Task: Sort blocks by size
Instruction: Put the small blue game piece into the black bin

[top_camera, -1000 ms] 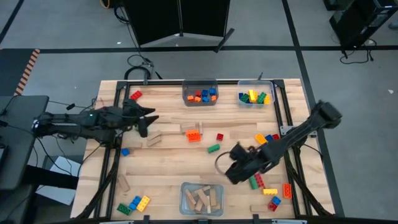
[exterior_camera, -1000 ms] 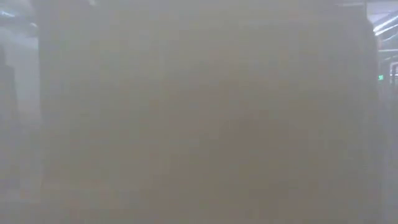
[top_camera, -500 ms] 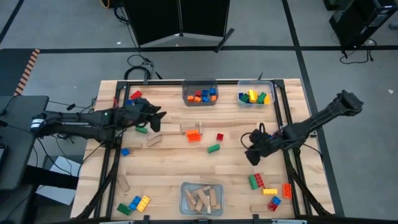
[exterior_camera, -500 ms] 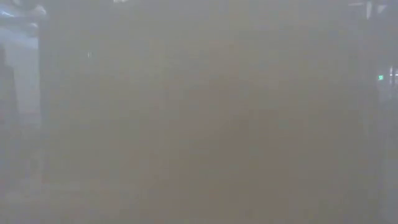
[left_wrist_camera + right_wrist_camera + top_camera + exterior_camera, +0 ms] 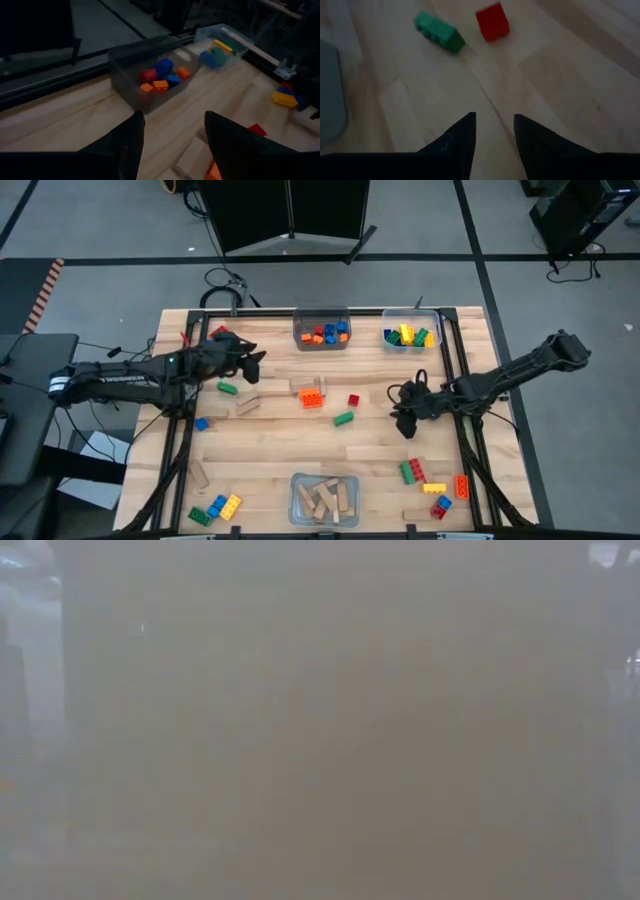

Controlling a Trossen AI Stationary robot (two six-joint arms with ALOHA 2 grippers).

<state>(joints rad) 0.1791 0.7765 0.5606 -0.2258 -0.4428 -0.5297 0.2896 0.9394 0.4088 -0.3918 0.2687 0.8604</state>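
Loose blocks lie flat on the wooden table (image 5: 270, 450). In the middle lie a green brick (image 5: 228, 388), tan wooden blocks (image 5: 247, 402), an orange brick (image 5: 312, 398), a red cube (image 5: 353, 400) and a green brick (image 5: 344, 418). My left gripper (image 5: 256, 361) hovers open at the far left, facing the middle far bin (image 5: 150, 75). My right gripper (image 5: 404, 423) stands open right of centre. It points at the green brick (image 5: 440, 32) and the red cube (image 5: 492, 21), and nothing is between its fingers. The low view shows only haze.
Two clear bins at the far edge (image 5: 322, 330) (image 5: 412, 332) hold coloured bricks. A near bin (image 5: 324, 498) holds wooden blocks. More bricks lie near right (image 5: 425, 480) and near left (image 5: 215, 510). A blue brick (image 5: 201, 423) lies at the left.
My right gripper has swung from beside the near bin toward the table's far and right edges, staying open. My left gripper has moved a little toward the far edge and the middle far bin.
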